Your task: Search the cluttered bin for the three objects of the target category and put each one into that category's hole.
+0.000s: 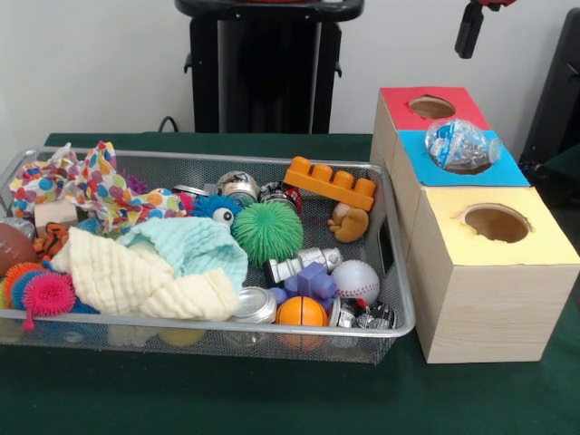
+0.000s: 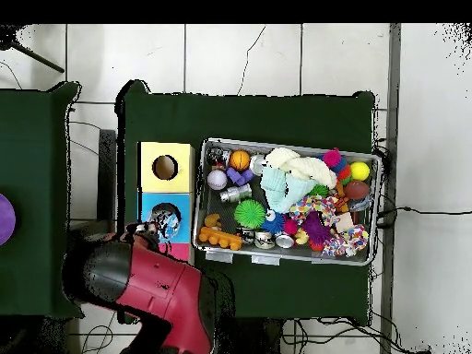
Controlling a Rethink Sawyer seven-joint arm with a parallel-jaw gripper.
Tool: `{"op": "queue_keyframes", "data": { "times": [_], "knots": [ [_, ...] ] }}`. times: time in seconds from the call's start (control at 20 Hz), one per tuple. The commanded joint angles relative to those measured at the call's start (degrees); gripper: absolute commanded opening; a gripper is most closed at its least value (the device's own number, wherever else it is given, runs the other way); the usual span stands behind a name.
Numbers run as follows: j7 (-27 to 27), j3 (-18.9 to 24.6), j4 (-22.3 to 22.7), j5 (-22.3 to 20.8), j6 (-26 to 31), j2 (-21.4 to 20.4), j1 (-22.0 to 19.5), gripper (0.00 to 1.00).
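Note:
A crumpled clear plastic item with blue marks [image 1: 460, 145] rests in the hole of the blue-topped box [image 1: 507, 170], sticking up above the rim. It also shows in the overhead view as the clear item [image 2: 164, 219]. My gripper [image 1: 469, 29] hangs high above the boxes at the picture's top edge, apart from the item. The wire bin [image 1: 399, 272] holds a baseball [image 1: 355, 281], an orange basketball [image 1: 301, 311], a green spiky ball [image 1: 268, 232], an orange toy brick [image 1: 331, 183] and cloths. From above, the red arm [image 2: 138, 277] covers the red box.
The red-topped box [image 1: 431, 107] and the yellow-topped box [image 1: 496, 222] flank the blue one, and both their holes are open. The bin [image 2: 198, 212] lies right beside the boxes. A brown football [image 1: 11, 246] and spiky pink balls [image 1: 47, 293] crowd the bin's other end.

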Motion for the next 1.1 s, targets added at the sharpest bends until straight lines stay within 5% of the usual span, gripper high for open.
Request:
{"op": "queue_keyframes", "data": {
  "times": [0.05,0.55,1.1],
  "knots": [
    [13.5,4.6,4.4,3.1,-2.2,0.2,0.1,0.00],
    [11.5,8.3,7.0,6.8,-11.0,2.9,-0.7,0.00],
    [11.3,9.1,7.2,7.9,-14.1,4.0,-0.7,0.00]
  ]
}}
